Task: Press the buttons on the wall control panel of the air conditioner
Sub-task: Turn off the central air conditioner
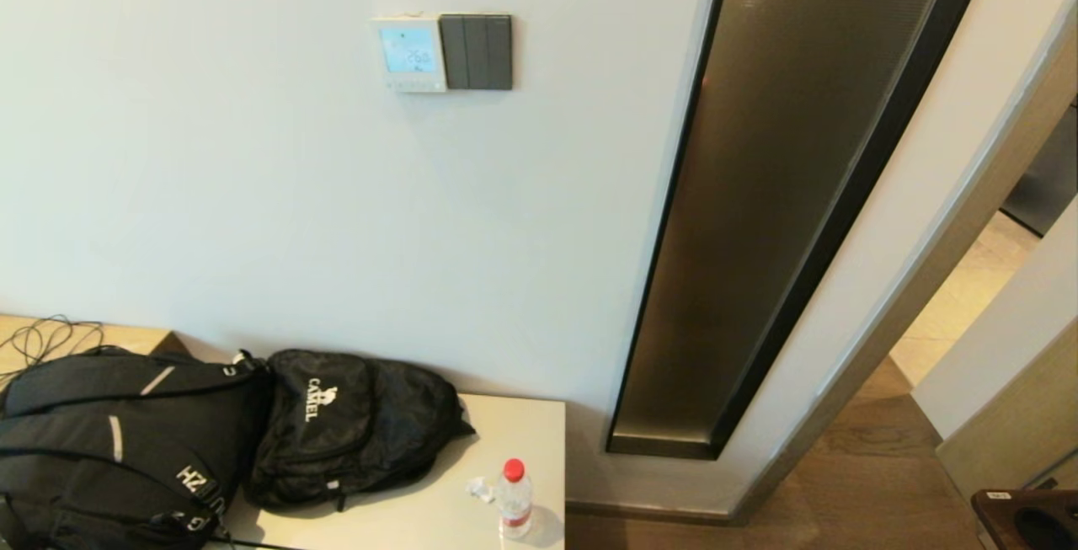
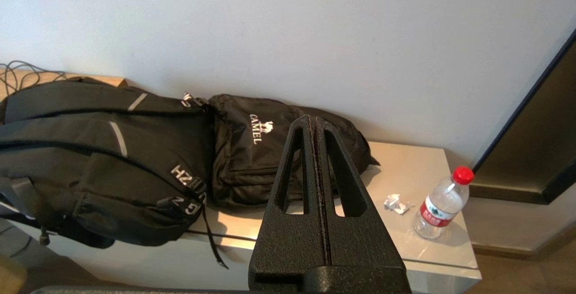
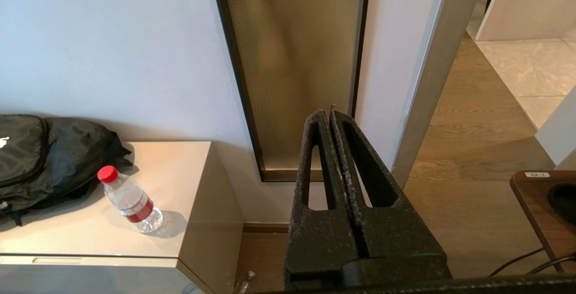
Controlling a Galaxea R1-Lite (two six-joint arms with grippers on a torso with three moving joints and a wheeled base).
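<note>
Panel [image 1: 409, 54] high on wall above worktop [image 1: 438, 508], lit screen, digits hard to read; buttons along its lower edge too small to make out. Dark switch [image 1: 477, 51] touches its right side. Neither arm shows in head view. Left hand [image 2: 314, 125] fingers pressed together, empty, over worktop's front edge. Right hand [image 3: 330, 118] also closed, empty, off worktop's right edge. Bags [image 1: 168, 440] cut off at left; bottle [image 1: 513, 499] near front right corner.

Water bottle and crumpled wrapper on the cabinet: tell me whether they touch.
Apart. The left wrist view shows bare cabinet top between the water bottle and the crumpled wrapper.
</note>
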